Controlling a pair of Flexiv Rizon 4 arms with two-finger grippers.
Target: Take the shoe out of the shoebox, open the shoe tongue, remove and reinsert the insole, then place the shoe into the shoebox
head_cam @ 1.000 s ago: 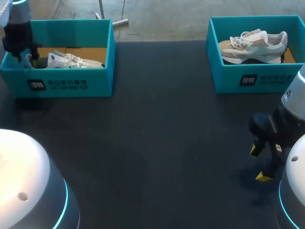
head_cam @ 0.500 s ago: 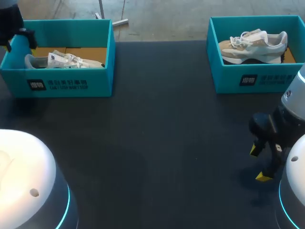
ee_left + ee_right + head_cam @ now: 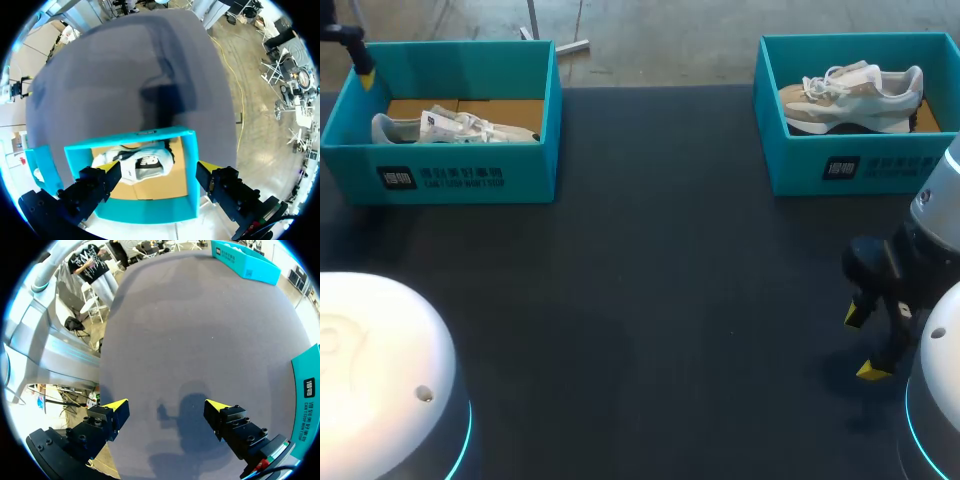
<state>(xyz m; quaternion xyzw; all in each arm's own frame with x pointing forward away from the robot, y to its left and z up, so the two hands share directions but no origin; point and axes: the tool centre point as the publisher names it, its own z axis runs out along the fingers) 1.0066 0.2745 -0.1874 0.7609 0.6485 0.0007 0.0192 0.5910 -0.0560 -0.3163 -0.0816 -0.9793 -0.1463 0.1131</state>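
Shoeboxes, 2 of them, both teal, stand at the far corners of the dark table, well apart. The left shoebox holds a white shoe lying on its side on the cardboard floor. The right shoebox holds a beige-and-white shoe, sole down. The left gripper hangs above the left shoebox with its fingers spread wide, gripping nothing. The white shoe lies below, between the yellow tips, and the gripper seems clear of it. The right gripper is low over bare table near the front right, well short of the right shoebox, its fingers wide apart and empty.
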